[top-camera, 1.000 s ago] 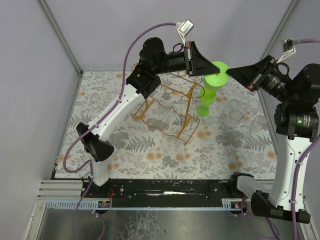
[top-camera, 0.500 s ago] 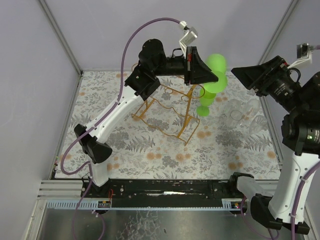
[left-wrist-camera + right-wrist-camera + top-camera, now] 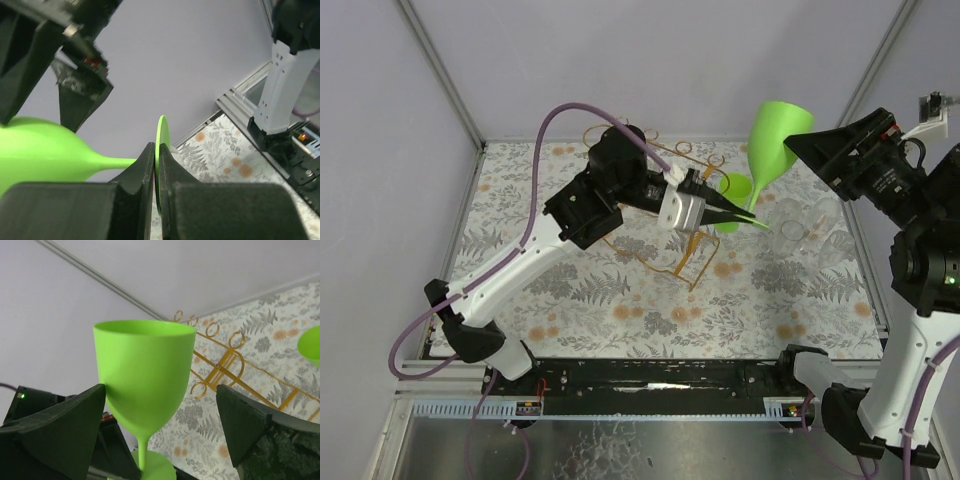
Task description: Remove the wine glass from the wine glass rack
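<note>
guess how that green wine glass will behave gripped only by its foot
Probably light and rigid: the green wine glass looks like opaque moulded plastic, so likely not fragile. It may pivot, since the left hand pinches only the thin foot with the big bowl out sideways. The smooth surface could slip.

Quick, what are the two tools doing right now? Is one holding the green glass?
Left tool: closed, pinching the green wine glass by its foot.
Right tool: open, straddling the bowl, gripping nothing.

Green wine glass (image 3: 145, 375) sideways between spread jaws of right end effector (image 3: 160, 390); rack (image 3: 226, 364) behind.
</note>
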